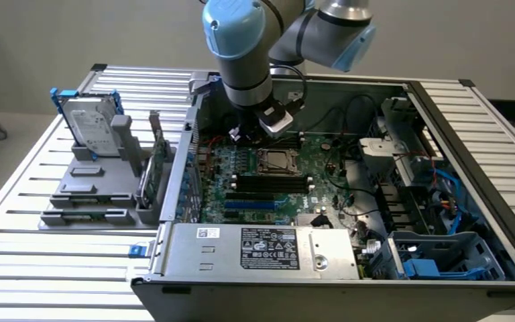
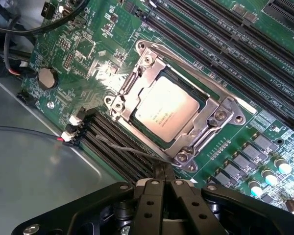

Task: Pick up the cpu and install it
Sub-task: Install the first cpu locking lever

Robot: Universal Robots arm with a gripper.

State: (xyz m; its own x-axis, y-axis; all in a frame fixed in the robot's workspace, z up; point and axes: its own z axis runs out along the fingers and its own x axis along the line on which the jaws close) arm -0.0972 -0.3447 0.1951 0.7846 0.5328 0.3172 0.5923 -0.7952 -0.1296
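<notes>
**Hovering clenched over a seated cpu (image 2: 166,108)**

Looking at it lying flat inside the metal-framed socket (image 2: 220,116) on the green board (image 2: 88,54), pale top facing up. Hanging just over the board with the gripper (image 2: 162,172) squeezed fully closed, fingertips pressed together, gripping nothing at all. Pointing down at the black memory slots (image 2: 115,144) right by the socket's corner, so near the chip but clearly apart, not touching. Same deal from the exterior view: hovering close above it, inside the open computer case (image 1: 239,302).
</notes>
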